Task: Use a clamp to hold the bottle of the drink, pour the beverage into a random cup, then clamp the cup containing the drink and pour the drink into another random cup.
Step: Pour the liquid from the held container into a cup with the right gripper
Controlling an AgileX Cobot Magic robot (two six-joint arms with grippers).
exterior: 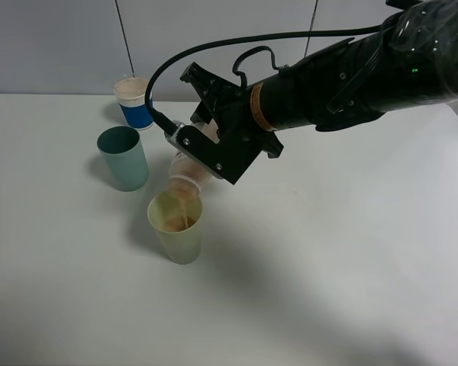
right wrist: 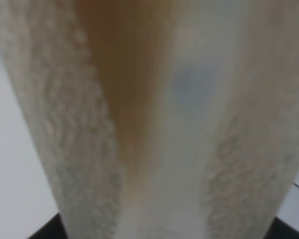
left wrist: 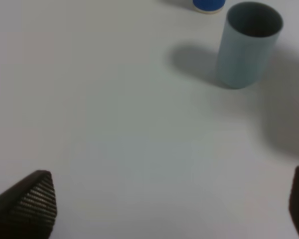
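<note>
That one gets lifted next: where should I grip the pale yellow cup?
Probably the mid wall of the pale yellow cup, coming in level from the front: it stands upright, the bottle overhangs its rim, and the teal cup stands behind-left.

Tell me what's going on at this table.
The right arm is mid-pour. Its jaws are shut on the bottle, which is tipped mouth-down over the pale green cup, and a thin brownish stream runs into it. A little drink has pooled in that cup. The teal cup and the blue-and-white paper cup stand upright behind it. The left arm's jaws are open over the bare table near the teal cup, holding nothing.
</note>
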